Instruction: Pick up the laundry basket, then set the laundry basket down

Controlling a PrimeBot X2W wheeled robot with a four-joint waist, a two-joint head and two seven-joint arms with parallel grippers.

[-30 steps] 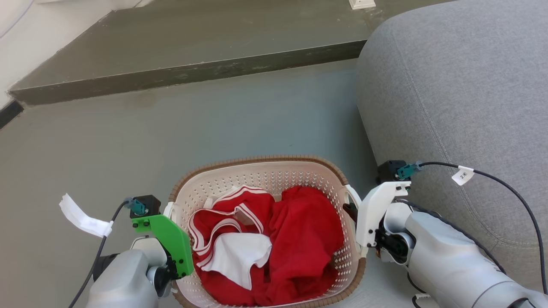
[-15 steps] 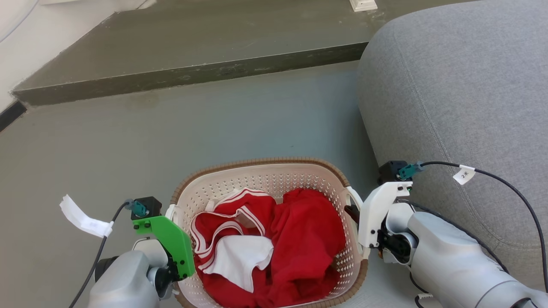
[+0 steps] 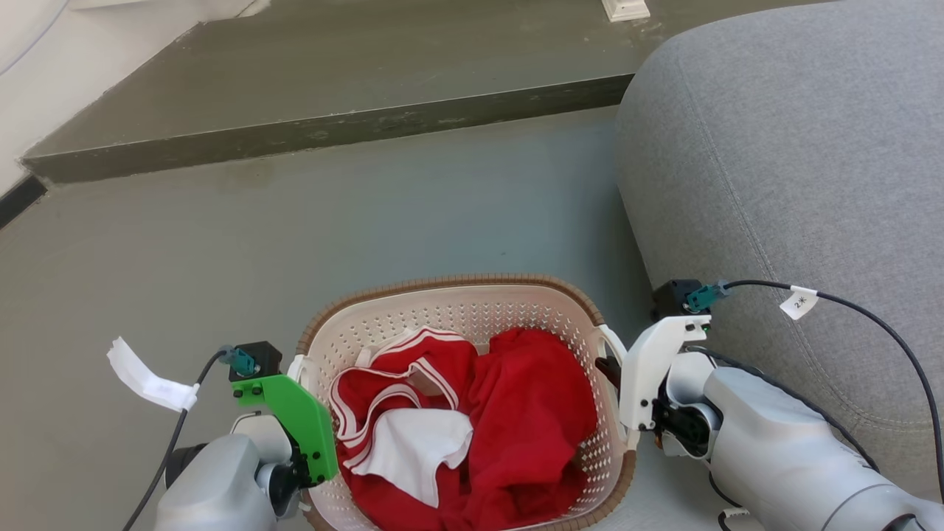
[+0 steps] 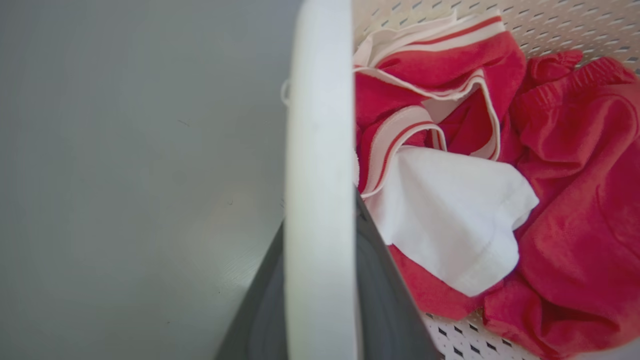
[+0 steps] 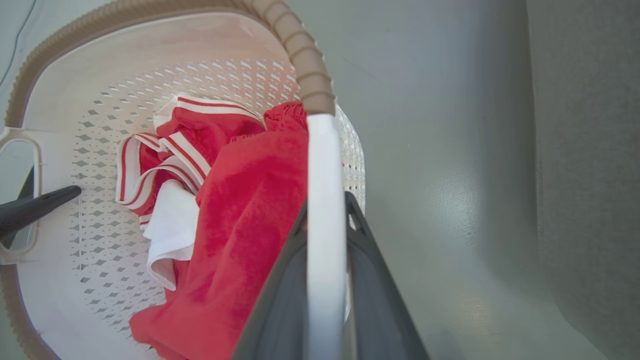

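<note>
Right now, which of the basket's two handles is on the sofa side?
The right handle, shut in the right gripper: the grey sofa lies beside it, while the left handle, in the left gripper, faces bare floor.

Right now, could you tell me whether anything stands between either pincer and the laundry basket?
Nothing visible does: the left pincer clamps the left handle of the laundry basket, the right pincer its right handle.

laundry basket (image 3: pixel 457 281) near rim cut by head view's bottom edge, its floor hidden under red clothes (image 3: pixel 538 413)
</note>
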